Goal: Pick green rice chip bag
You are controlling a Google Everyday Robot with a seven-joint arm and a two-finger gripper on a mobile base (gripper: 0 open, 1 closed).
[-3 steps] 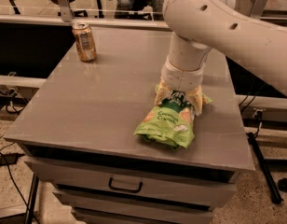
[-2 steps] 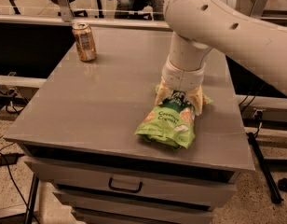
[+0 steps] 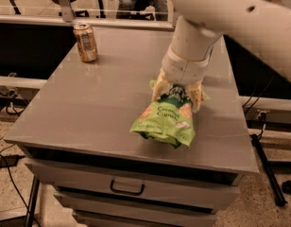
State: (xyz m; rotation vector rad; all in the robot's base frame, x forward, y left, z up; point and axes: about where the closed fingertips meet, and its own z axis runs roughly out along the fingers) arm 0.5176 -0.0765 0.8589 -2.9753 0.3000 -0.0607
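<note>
Looking like the grab step: the gripper (image 3: 177, 92), right of center, is pinched on the dark top of the green rice chip bag (image 3: 165, 122), whose bottom rests on the table (image 3: 89, 112). Next move, I'd guess, is a steady straight lift.

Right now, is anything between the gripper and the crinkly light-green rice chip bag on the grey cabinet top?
Nothing visible does. The gripper is down at the dark-green top end of the green rice chip bag. The tan drink can stands well apart, at the far left corner of the cabinet top.
</note>
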